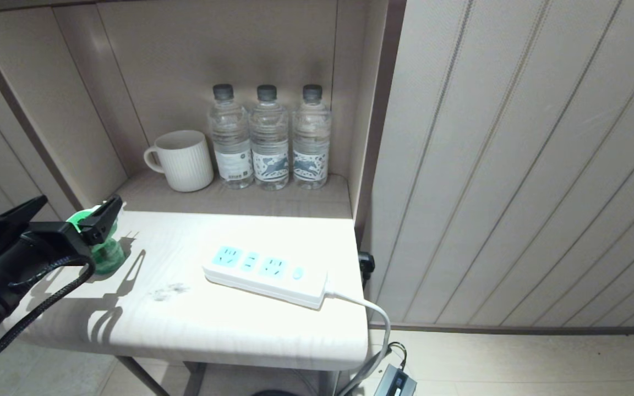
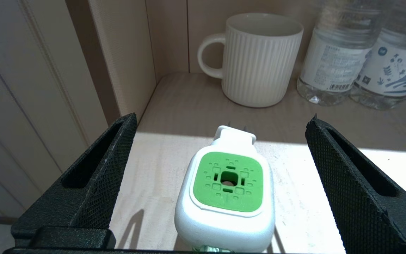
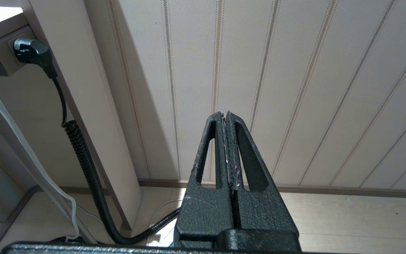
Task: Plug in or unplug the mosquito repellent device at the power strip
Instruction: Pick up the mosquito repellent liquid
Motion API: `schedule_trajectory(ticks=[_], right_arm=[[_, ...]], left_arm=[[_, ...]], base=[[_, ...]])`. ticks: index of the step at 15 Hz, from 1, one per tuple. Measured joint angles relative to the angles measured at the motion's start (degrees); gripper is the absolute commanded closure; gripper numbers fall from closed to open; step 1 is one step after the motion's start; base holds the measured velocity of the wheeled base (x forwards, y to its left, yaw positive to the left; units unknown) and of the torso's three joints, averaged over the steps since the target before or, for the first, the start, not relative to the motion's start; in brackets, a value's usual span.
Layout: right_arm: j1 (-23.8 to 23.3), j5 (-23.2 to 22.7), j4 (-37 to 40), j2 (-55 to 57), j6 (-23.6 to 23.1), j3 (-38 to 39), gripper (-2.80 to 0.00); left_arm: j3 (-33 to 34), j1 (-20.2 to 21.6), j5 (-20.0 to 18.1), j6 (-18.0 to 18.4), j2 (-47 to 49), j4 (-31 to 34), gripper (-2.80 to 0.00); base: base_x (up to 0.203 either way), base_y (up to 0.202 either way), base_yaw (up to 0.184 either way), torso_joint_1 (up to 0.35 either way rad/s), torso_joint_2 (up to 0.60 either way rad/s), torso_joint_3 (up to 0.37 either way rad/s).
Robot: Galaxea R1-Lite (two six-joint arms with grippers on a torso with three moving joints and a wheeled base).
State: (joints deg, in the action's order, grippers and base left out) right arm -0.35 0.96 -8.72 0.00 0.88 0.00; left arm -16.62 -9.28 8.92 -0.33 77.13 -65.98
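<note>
The left gripper (image 2: 220, 155) stands wide open, its two black fingers (image 2: 93, 176) on either side of the mosquito repellent device (image 2: 227, 190) without touching it. The device stands upright on the pale table (image 1: 185, 324), its green top face up and its plug prongs pointing away from the gripper toward the shelf recess. To the gripper's right, well apart on the same table, lies the power strip (image 1: 264, 275), its sockets bare, its white cord (image 1: 372, 313) dropping over the table edge. Beyond the device stands a white ribbed mug (image 2: 259, 60), and beside it three clear water bottles (image 1: 267, 137). The right gripper (image 3: 228, 151) hangs down by the wall panelling, its fingers pressed together on nothing.
</note>
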Motion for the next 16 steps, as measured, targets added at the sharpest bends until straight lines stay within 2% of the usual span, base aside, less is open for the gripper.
schedule_trajectory(ticks=[16], right_arm=[[0.0,0.0,0.0,0.0,0.0,0.0,0.00]], left_arm=[[-1.5,0.7,-0.7,0.0,7.3,-3.9,-2.80]], base=[[0.000,0.000,0.000,0.000,0.00,0.000]])
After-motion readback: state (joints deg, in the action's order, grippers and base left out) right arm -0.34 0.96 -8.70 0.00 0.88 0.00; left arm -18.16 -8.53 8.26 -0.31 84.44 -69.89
